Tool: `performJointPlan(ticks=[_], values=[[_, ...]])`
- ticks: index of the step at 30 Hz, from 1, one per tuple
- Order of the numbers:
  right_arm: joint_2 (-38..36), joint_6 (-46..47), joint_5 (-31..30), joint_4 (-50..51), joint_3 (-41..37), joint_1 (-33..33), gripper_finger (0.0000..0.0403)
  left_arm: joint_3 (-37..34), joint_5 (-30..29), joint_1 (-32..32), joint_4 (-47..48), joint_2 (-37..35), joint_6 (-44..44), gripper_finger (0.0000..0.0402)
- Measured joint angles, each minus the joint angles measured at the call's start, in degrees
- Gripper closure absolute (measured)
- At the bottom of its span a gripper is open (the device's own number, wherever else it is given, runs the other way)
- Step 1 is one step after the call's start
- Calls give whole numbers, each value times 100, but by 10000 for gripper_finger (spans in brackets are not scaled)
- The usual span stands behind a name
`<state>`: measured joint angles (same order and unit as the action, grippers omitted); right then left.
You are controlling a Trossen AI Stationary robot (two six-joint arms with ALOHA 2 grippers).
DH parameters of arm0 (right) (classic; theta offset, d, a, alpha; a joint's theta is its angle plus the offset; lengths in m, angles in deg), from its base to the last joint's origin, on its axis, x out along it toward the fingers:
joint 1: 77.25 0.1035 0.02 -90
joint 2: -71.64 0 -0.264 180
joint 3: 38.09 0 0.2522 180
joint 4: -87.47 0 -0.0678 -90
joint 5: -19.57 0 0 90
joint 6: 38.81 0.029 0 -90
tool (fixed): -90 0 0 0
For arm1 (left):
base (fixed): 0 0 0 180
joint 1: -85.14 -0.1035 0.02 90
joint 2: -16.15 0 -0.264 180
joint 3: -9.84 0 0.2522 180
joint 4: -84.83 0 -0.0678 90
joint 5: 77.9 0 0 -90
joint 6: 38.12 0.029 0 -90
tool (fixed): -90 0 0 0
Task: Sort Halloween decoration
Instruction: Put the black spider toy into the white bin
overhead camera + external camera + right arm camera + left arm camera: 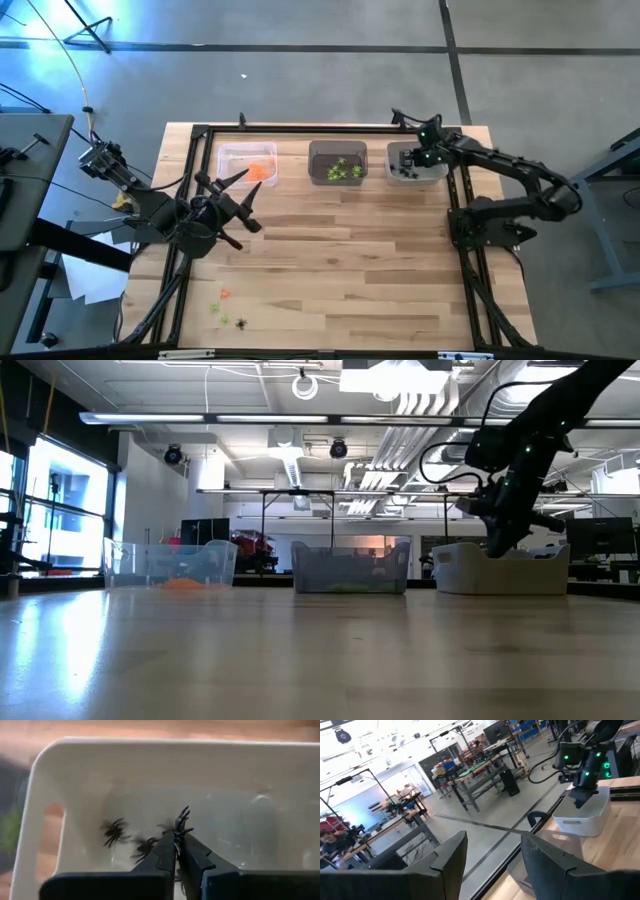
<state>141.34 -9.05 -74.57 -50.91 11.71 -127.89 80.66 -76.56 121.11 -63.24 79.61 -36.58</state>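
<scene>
My right gripper (pixel 176 847) is over the right bin (pixel 432 172), shut on a black spider (pixel 180 826). More black spiders (pixel 114 831) lie on that bin's floor. In the low view the right gripper (pixel 497 546) dips to the rim of the right bin (pixel 455 572). The middle bin (pixel 318 152) holds lime-green trinkets (pixel 340 170); the left bin (pixel 226 157) holds orange ones (pixel 262 171). My left gripper (pixel 248 200) is open, raised over the table's left part and touching nothing. A few loose trinkets (pixel 226 306) lie near the near left corner. My right gripper pinches the black spider between its two fingertips (pixel 167 851), coming from above and pointing down into the right bin. The spider's legs (pixel 183 815) stick out past the fingertips. It is lifted clear of the bin's floor.
The three bins stand in a row along the table's far edge. A black frame (pixel 205 132) runs round the table top. Bare wood (pixel 350 260) spreads across the middle and near part of the table.
</scene>
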Motion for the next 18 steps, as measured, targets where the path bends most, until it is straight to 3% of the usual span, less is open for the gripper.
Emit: performJointPlan(ticks=[6,13,18], values=[[115,-677,568,6,245,4,334,0,0,0,4,0,-151,227],[115,-1205,588,62,504,2,252,0,0,-2,8,0,-369,227],[115,-1004,594,243,630,2,223,0,1,-1,92,0,-403,227]])
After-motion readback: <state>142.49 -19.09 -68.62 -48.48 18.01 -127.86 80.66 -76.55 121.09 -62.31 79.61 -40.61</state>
